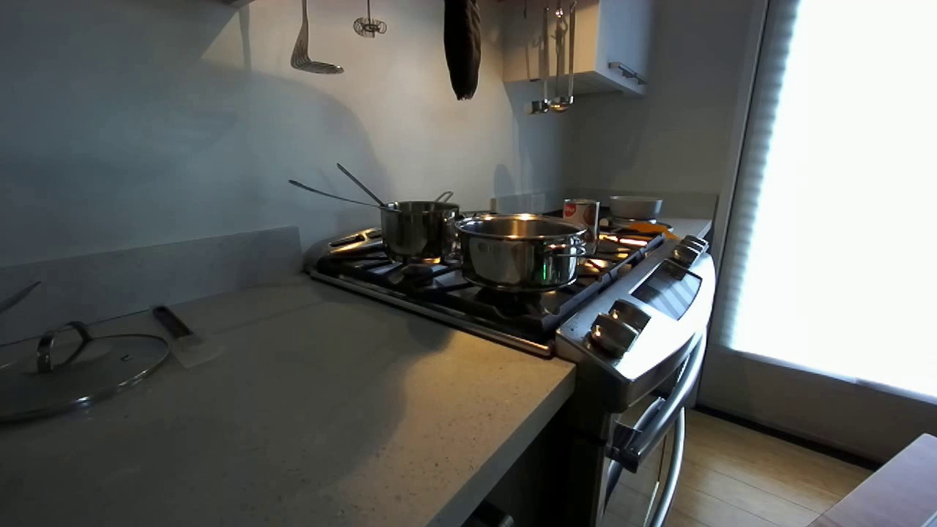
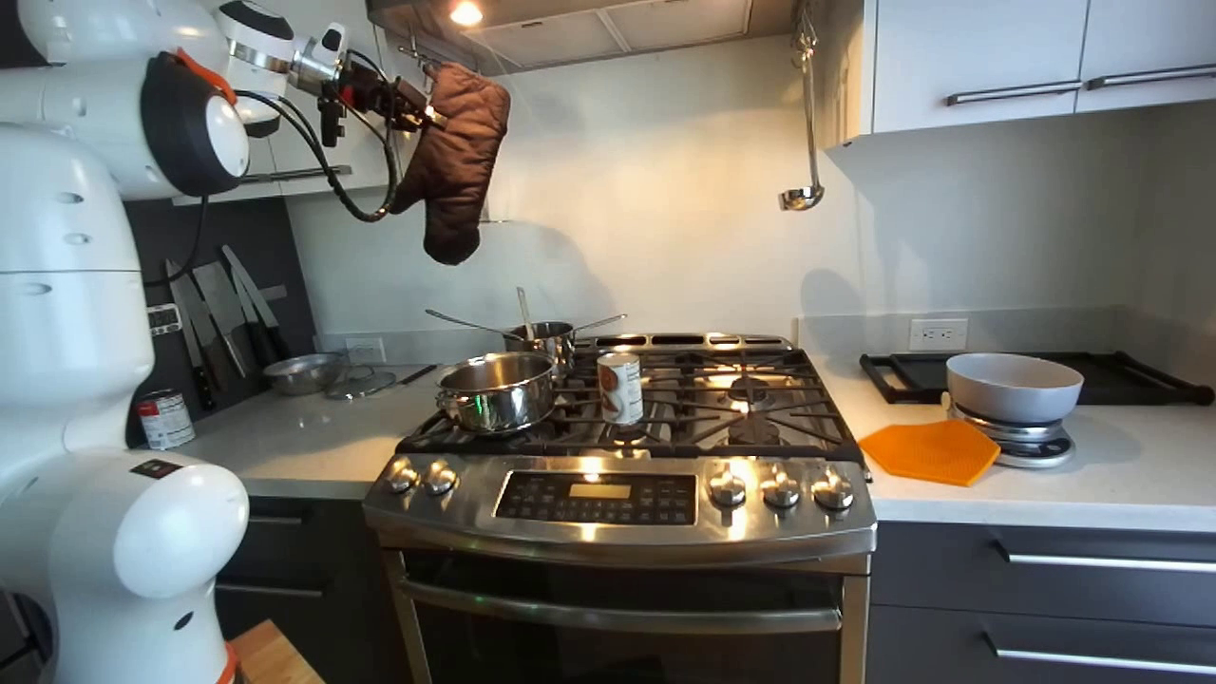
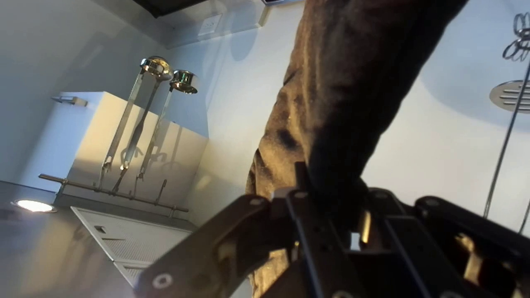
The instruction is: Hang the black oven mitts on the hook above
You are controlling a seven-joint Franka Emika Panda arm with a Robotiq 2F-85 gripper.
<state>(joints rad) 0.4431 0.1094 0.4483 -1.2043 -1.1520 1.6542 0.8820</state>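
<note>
Pinching the brown oven mitt [image 2: 464,157], the gripper [image 2: 435,116] is up high near the wall [image 2: 655,171]. Its two fingers [image 3: 310,240] squeeze the cloth between them. The mitt hangs down lower than the gripper, with its round end at the bottom and its thumb poking out below the gripper. A metal hook rail [image 2: 416,55] is just above the gripper, near the top of the mitt. I cannot tell if the mitt is hung on it. The big hood [image 2: 551,44] is up above the gripper too, with a small bright light [image 2: 466,13]. Far below the gripper is the stove [image 2: 608,546]. On it are a big shiny pot [image 2: 499,408], a smaller pot [image 2: 558,348] and a can [image 2: 620,389]. Across the stove from the gripper, a ladle [image 2: 810,123] hangs down. Even farther from the gripper, and lower, are an orange mat [image 2: 929,452] and a white bowl [image 2: 1015,391]. On the gripper's other side hangs a wire whisk [image 1: 370,28].
</note>
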